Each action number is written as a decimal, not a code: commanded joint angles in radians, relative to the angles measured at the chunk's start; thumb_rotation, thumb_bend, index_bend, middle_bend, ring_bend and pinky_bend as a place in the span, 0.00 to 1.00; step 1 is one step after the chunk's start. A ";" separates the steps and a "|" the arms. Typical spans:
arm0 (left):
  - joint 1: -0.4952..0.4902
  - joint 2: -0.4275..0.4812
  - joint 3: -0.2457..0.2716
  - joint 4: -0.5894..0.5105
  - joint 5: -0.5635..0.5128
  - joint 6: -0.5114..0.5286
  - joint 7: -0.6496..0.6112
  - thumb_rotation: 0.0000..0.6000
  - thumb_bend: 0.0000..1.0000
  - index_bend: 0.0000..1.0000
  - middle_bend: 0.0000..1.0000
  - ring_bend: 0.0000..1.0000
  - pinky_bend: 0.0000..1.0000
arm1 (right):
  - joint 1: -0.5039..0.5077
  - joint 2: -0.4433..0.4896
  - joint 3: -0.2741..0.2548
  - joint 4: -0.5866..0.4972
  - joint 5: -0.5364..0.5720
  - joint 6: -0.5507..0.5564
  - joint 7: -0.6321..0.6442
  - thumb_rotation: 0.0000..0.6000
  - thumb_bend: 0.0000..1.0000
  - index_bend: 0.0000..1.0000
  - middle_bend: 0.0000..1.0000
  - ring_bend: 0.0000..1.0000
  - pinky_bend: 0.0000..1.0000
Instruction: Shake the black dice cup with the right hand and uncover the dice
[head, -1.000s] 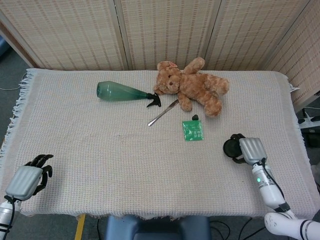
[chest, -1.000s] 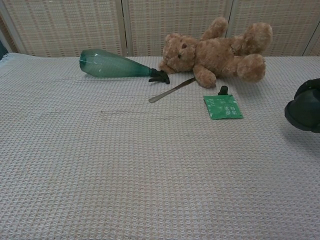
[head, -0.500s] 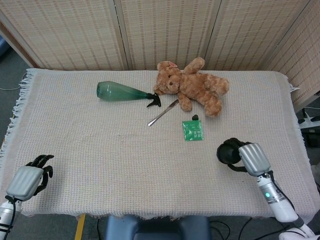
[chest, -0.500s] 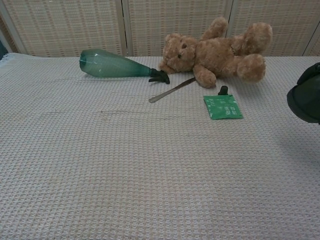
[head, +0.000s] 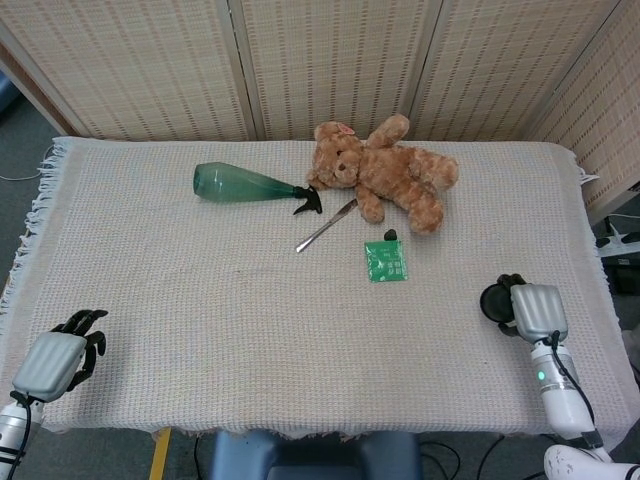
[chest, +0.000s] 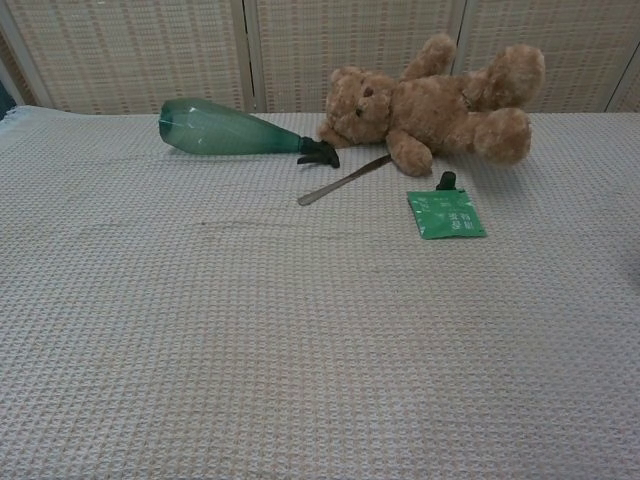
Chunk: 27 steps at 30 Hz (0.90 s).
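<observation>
1. The right hand (head: 538, 312) has its fingers wrapped around the black dice cup (head: 497, 301) near the worktop's (head: 200, 300) right edge.
2. Judging by this, shaking is under way; uncovering remains, and no dice show.
3. The left hand (head: 58, 358) holds nothing, fingers loosely curled.
4. One bottle (head: 240, 183), one teddy bear (head: 385, 172), one knife (head: 325, 226), one green packet (head: 385, 260).

A staged indoor test space, more like a robotics lab than a lived-in home. Woven folding screens (head: 330, 60) wall off the whole top of the frame behind a desk (head: 200, 300) draped in a cream waffle-weave cloth with a fringed left edge. Grey floor shows at the upper left. At the right edge, a power strip with cables (head: 622, 240) lies on the floor. A yellow floor marking (head: 160, 455) shows at the bottom left.
</observation>
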 joint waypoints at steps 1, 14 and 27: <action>0.000 0.000 0.000 0.000 0.001 0.001 0.001 1.00 0.76 0.57 0.17 0.14 0.44 | -0.026 -0.088 -0.022 0.182 -0.474 0.161 0.463 1.00 0.09 0.49 0.44 0.55 0.62; 0.000 -0.001 0.001 0.000 0.000 -0.002 0.003 1.00 0.76 0.57 0.17 0.14 0.43 | -0.052 -0.119 -0.036 0.245 -0.473 0.135 0.424 1.00 0.09 0.49 0.44 0.55 0.62; -0.002 0.000 0.000 -0.002 -0.006 -0.008 0.005 1.00 0.76 0.57 0.17 0.14 0.44 | 0.045 -0.039 0.030 0.050 -0.073 -0.247 0.141 1.00 0.09 0.50 0.44 0.55 0.62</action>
